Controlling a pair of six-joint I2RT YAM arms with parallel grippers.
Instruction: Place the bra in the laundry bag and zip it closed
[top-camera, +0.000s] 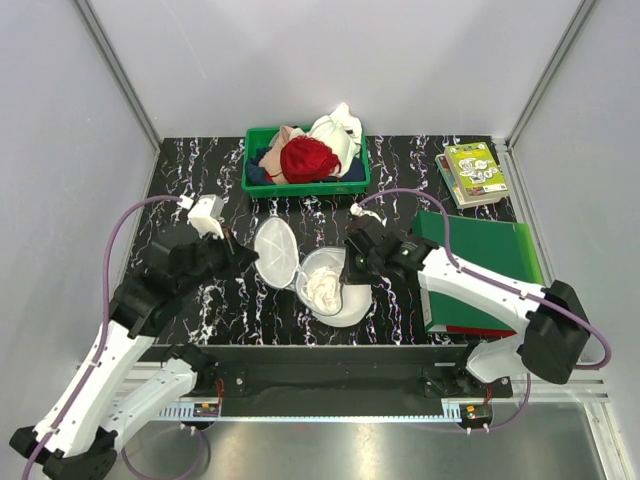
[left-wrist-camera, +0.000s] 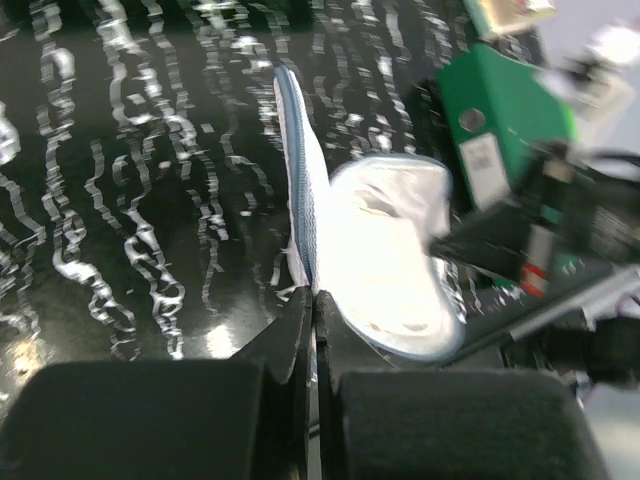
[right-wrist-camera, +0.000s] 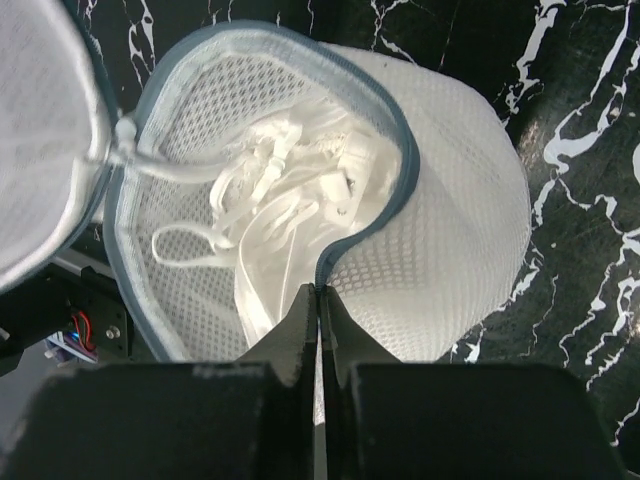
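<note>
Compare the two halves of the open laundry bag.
The left half is empty and tilted up; the right half lies bowl-like, holding the bra. The left gripper pinches the left half's rim, the right gripper the right half's. Both are white mesh with grey zip edging.

It has the look of a robotics lab test cell: plain white panel walls (top-camera: 330, 60) on aluminium posts (top-camera: 115, 68) box in a black marbled table (top-camera: 200, 170), with a left robot arm (top-camera: 150, 300) and a right robot arm (top-camera: 470, 285) bolted by a slotted metal rail (top-camera: 330, 407) at the near edge, trailing purple cables (top-camera: 400, 191).
</note>
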